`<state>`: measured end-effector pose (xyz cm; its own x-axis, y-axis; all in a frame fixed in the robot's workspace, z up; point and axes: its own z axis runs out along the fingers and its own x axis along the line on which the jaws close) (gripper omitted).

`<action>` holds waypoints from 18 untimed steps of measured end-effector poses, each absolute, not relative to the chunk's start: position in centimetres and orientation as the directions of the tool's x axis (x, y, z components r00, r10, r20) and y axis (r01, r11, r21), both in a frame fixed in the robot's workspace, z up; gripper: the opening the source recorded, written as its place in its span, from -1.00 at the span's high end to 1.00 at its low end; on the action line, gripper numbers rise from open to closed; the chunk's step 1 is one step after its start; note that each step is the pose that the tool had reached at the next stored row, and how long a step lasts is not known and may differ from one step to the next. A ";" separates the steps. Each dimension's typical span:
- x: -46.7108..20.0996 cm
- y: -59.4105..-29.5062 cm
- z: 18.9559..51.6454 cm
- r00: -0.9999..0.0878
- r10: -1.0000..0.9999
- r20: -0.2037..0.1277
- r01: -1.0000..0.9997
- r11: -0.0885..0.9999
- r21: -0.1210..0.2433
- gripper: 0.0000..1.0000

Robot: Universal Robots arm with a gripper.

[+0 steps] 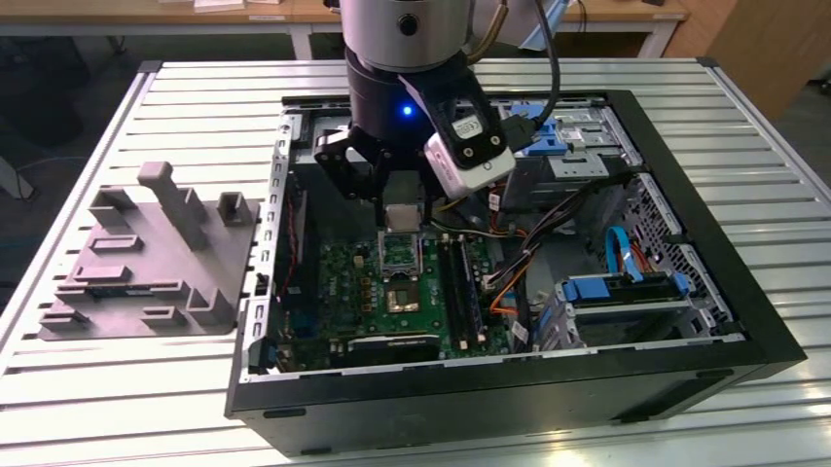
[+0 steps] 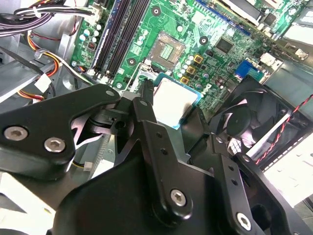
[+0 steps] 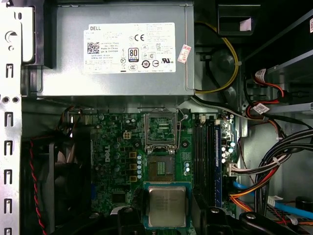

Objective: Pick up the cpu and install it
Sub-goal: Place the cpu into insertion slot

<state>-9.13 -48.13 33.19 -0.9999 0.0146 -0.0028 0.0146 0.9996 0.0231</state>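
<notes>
Just short of the open socket (image 3: 160, 171), your pincer (image 2: 171, 105) is clamped on the cpu (image 3: 167, 205). Its black fingers (image 2: 145, 110) press opposite edges of the chip, whose silvery top faces up. The chip hangs level and is not seated: the socket's contact field lies bare beside it, with the metal frame (image 3: 160, 128) swung open on the socket's far side. Around the socket spreads the green motherboard (image 3: 117, 156), with the long memory slots (image 3: 205, 156) running alongside the socket and a black fan (image 2: 244, 122) near it. Beyond the frame sits the grey power supply (image 3: 117, 54). All of this lies in the open computer case (image 1: 520, 389). Well apart from the socket, outside the case on the exterior view's left, a grey tray (image 1: 143, 263) with upright posts rests on the slatted tabletop (image 1: 130, 409).
</notes>
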 end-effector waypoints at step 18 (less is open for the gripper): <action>-8.8 -48.1 30.5 -1.000 0.008 -0.003 0.008 1.000 0.023 0.06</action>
<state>-8.79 -48.10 30.50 -1.0000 0.0083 -0.0027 0.0083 0.9997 0.0231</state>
